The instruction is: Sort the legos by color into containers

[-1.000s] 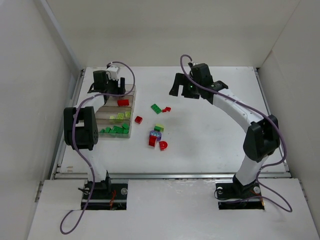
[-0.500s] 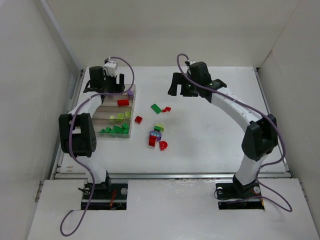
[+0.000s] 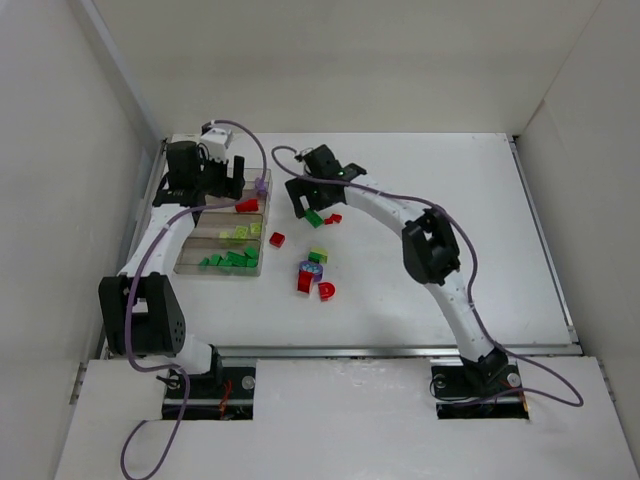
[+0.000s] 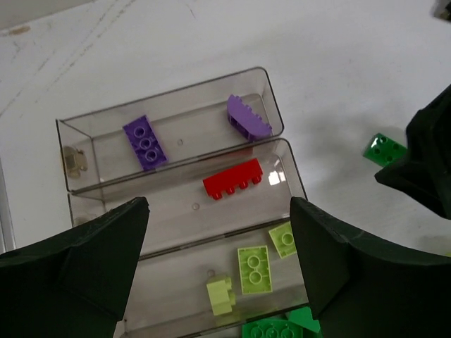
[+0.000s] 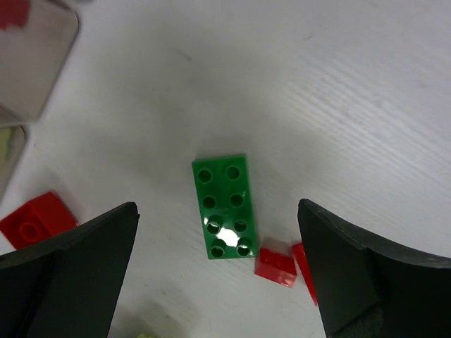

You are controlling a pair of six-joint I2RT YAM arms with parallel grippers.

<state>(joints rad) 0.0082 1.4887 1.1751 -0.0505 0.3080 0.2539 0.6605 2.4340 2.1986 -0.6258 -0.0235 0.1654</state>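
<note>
Right fingers (image 5: 70, 274) gape wide, empty, over a dark green brick (image 5: 225, 205) on the counter (image 5: 317, 84). Left fingers (image 4: 77, 267), also wide, hover above the organizer box (image 4: 169, 116) by its back edge. Roughly half sorted, with several loose bricks (image 3: 303, 283) left.

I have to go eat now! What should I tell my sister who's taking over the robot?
Left gripper: open, empty, above the box. Right gripper: open, empty, over a dark green brick on the table.
Done: purple bricks, one red brick, yellow-green bricks and green bricks each have their own row.
To do: that dark green brick, red bits beside it, a loose red brick, the mixed pile.
</note>
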